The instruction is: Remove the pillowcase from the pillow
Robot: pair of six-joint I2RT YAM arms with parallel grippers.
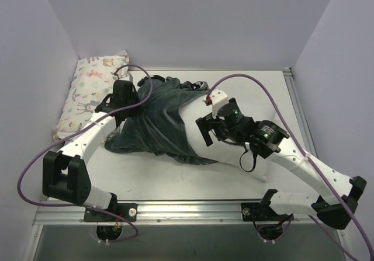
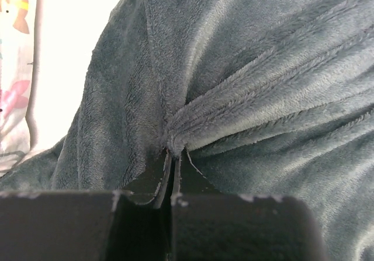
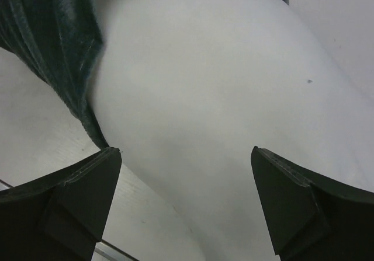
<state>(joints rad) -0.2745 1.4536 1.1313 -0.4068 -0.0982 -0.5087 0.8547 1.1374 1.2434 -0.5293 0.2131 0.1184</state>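
As pale walls [image 1: 187, 21] enclose it, the table [image 1: 175, 180] holds the pillowcase [image 1: 156, 121].

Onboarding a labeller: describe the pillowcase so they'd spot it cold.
On the white table, mid-way back, lies a rumpled dark grey plush heap: the pillowcase. It's the only dark fabric, between the pastel printed pillow left and the plain white pillow right.

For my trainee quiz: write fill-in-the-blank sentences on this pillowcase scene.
The left gripper is ____ on the grey pillowcase.
The right gripper is ____, facing the white pillow.
The animal-print pillow lies in the table's far ____ corner.
Missing: shut; open; left.
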